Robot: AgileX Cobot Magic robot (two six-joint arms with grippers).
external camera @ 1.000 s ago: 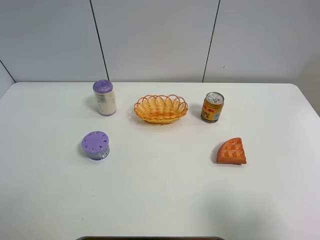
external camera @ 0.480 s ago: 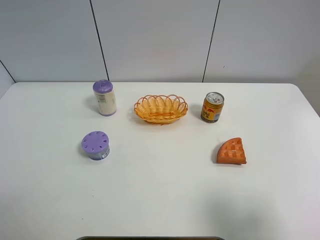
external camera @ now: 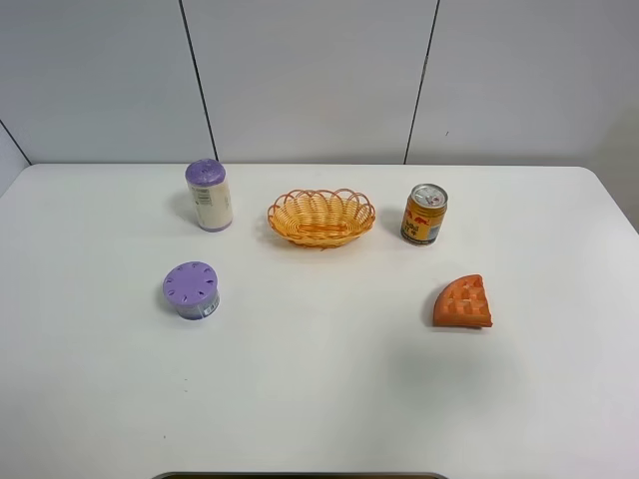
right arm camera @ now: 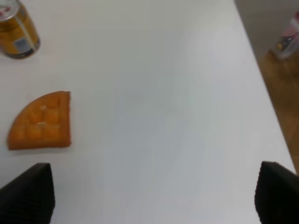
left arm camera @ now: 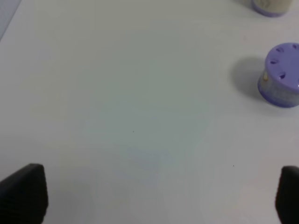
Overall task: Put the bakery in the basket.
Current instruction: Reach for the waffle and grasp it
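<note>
The bakery [external camera: 463, 302], an orange-brown waffle wedge, lies flat on the white table at the right; it also shows in the right wrist view [right arm camera: 41, 121]. The orange-yellow wicker basket [external camera: 320, 218] stands empty at the middle back. My right gripper [right arm camera: 149, 193] is open and empty above the table, with the wedge off to one side ahead of it. My left gripper [left arm camera: 149, 196] is open and empty over bare table at the left. Neither gripper shows in the exterior high view.
A yellow-red drink can [external camera: 424, 214] stands right of the basket, behind the wedge. A tall purple-lidded container [external camera: 209, 195] stands left of the basket, and a short one [external camera: 192, 289] sits in front of it. The table's right edge [right arm camera: 261, 88] is well away from the wedge.
</note>
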